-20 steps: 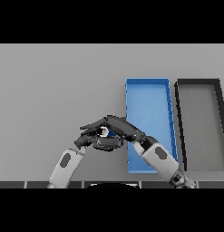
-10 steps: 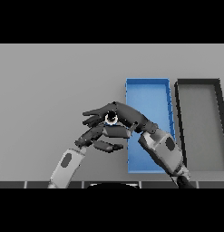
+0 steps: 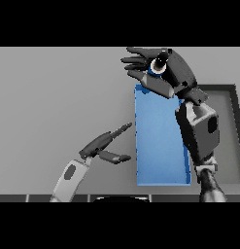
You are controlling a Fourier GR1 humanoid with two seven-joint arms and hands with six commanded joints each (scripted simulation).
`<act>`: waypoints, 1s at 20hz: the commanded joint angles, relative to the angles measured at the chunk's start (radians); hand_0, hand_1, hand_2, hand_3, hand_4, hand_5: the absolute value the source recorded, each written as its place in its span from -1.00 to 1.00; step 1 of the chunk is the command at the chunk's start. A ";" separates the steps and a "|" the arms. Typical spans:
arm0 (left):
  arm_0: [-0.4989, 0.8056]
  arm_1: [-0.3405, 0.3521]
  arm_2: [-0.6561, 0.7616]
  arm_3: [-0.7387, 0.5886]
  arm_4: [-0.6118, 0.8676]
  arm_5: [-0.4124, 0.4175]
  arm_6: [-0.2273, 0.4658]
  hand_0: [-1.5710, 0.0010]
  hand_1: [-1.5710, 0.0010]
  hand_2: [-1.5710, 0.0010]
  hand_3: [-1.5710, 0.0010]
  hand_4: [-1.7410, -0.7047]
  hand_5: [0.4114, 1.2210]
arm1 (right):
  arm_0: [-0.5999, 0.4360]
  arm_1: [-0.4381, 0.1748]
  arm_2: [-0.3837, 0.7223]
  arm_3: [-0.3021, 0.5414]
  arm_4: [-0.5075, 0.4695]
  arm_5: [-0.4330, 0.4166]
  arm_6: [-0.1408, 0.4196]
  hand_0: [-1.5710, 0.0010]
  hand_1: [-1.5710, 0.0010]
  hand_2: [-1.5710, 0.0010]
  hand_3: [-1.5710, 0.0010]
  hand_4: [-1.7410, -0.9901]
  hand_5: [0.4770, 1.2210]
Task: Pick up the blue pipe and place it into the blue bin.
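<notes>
Blue pipe [image 3: 154,71] now higher in right hand [image 3: 170,70]

Two bins stand on the bench [image 3: 53,97] — one blue bin [image 3: 160,146] and one dark bin [image 3: 231,131] just beside it. One blue pipe [image 3: 154,69]. Two robot hands — the left robot hand [image 3: 104,146] and the right robot hand [image 3: 162,68].

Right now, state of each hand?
Left hand: open, fingers straight, holding nothing, low over the grey table.
Right hand: shut on the small blue pipe, raised above the blue bin's far end.
</notes>
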 commanded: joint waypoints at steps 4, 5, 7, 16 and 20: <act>-0.014 0.008 0.004 0.009 -0.016 0.007 -0.004 1.00 1.00 1.00 1.00 0.67 -1.00 | 0.094 -0.054 -0.060 0.049 0.064 0.040 -0.014 -1.00 -1.00 -1.00 -1.00 -1.00 1.00; -0.010 0.002 -0.004 0.010 -0.022 0.011 -0.009 1.00 1.00 1.00 1.00 0.67 -1.00 | 0.127 -0.069 -0.088 0.055 0.056 0.047 0.000 -1.00 -1.00 -1.00 -1.00 -1.00 1.00; -0.020 0.005 0.007 0.000 -0.009 0.009 -0.002 1.00 1.00 1.00 1.00 0.68 -0.98 | 0.216 -0.068 -0.103 0.029 0.065 0.039 0.002 -1.00 -1.00 -1.00 -1.00 -1.00 1.00; 0.025 0.007 -0.007 -0.009 -0.008 0.008 -0.006 1.00 1.00 1.00 1.00 0.66 -0.96 | 0.614 -0.146 -0.015 -0.066 0.053 -0.085 0.003 -1.00 -1.00 -1.00 -1.00 -1.00 1.00; 0.028 0.001 -0.017 -0.013 -0.015 0.012 -0.012 1.00 1.00 1.00 1.00 0.65 -0.97 | 0.729 -0.282 0.152 -0.094 0.011 -0.305 0.003 -1.00 -1.00 -1.00 -0.92 -1.00 1.00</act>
